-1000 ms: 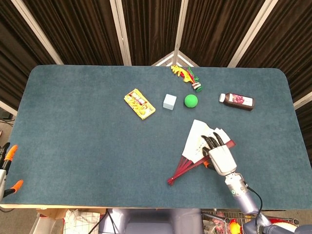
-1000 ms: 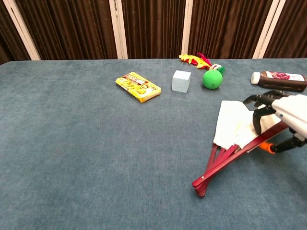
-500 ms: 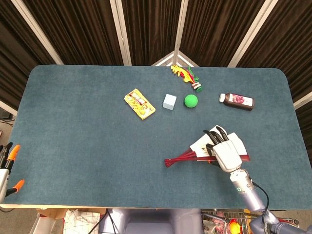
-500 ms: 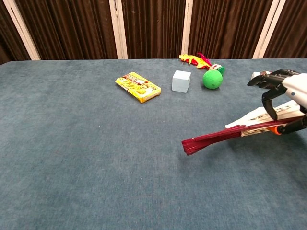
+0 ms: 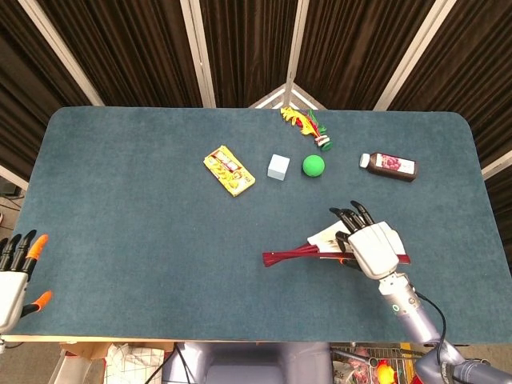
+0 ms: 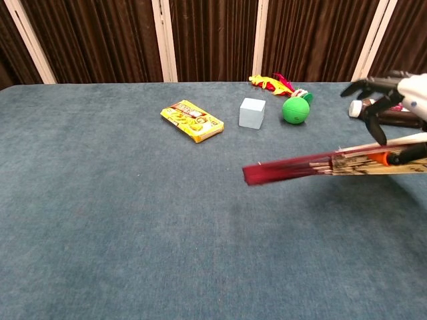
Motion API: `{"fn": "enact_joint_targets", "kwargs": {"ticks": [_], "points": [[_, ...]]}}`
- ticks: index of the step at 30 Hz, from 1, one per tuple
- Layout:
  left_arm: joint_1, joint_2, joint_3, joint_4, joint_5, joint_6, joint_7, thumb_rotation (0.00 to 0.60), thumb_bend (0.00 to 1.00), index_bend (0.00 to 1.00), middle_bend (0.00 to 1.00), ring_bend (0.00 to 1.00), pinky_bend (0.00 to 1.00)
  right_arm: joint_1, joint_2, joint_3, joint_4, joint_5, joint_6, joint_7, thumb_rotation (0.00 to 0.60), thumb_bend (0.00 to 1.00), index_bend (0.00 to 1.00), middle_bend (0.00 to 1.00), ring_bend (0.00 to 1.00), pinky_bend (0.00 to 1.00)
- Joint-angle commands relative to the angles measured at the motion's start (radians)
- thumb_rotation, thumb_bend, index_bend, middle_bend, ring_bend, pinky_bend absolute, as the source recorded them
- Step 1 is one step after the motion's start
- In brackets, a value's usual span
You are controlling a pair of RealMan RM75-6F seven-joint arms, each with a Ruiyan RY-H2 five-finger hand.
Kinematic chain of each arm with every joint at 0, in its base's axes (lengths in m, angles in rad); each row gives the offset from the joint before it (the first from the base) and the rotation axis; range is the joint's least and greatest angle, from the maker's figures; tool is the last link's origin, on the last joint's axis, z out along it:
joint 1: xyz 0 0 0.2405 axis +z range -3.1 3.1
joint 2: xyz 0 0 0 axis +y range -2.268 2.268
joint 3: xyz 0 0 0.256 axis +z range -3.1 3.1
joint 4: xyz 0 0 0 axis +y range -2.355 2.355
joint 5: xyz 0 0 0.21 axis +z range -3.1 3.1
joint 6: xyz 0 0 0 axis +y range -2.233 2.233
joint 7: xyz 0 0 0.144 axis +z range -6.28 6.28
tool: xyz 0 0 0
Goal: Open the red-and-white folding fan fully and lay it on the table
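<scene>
Right robot hand (image 5: 374, 246) near the right front of the tabletop (image 5: 120, 208), holding the fan (image 5: 308, 252) clear of the surface, as seen in the chest view. Thumb under the fan (image 6: 313, 165), index finger bent down onto it, other fingers (image 6: 373, 90) spread above. Fan partly open, edge-on in the chest view, lying roughly level and parallel to the front edge; red sticks and pivot end pointing toward the tabletop's middle, white leaf showing on both sides of the hand in the head view. Not yet fully opened, not yet laid down.

Left robot hand (image 5: 14, 276) at the front left corner, reaching in over the tabletop's edge, fingers apart and straight, holding nothing; orange tips showing on two of them. Out of the chest view.

Along the far edge, left to right: yellow packet (image 5: 229, 170), pale blue cube (image 5: 278, 167), green ball (image 5: 314, 166), dark bottle (image 5: 389, 166) lying on its side with white cap toward the ball. Cube and ball near each other but apart. Behind the ball, close to the far edge, a small yellow-and-red toy (image 5: 305, 123).
</scene>
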Motion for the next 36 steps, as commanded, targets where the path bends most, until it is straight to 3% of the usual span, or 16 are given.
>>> {"fn": "enact_joint_targets", "kwargs": {"ticks": [1, 9, 15, 23, 36], "points": [[-0.034, -0.016, -0.006, 0.025, 0.035, -0.022, -0.064, 0.600, 0.13, 0.01, 0.00, 0.00, 0.00, 0.054, 0.092, 0.036, -0.126, -0.002, -0.054, -0.010, 0.600, 0.36, 0.84, 0.21, 0.23, 0.13], [-0.098, -0.049, -0.031, 0.082, 0.055, -0.063, -0.191, 0.600, 0.13, 0.01, 0.00, 0.00, 0.00, 0.148, 0.259, 0.144, -0.350, 0.092, -0.198, -0.082, 0.600, 0.36, 0.85, 0.21, 0.23, 0.13], [-0.146, -0.092, -0.056, 0.104, 0.060, -0.089, -0.253, 0.600, 0.12, 0.01, 0.00, 0.00, 0.00, 0.218, 0.334, 0.222, -0.441, 0.208, -0.316, -0.147, 0.600, 0.37, 0.85, 0.21, 0.23, 0.13], [-0.235, -0.112, -0.047, 0.101, 0.047, -0.229, -0.462, 0.600, 0.12, 0.01, 0.00, 0.00, 0.00, 0.299, 0.378, 0.291, -0.536, 0.328, -0.410, -0.249, 0.600, 0.37, 0.85, 0.21, 0.23, 0.13], [-0.306, -0.241, -0.095, 0.196, 0.007, -0.256, -0.540, 0.600, 0.11, 0.03, 0.00, 0.00, 0.00, 0.410, 0.355, 0.347, -0.711, 0.508, -0.455, -0.395, 0.600, 0.37, 0.86, 0.21, 0.23, 0.13]]}}
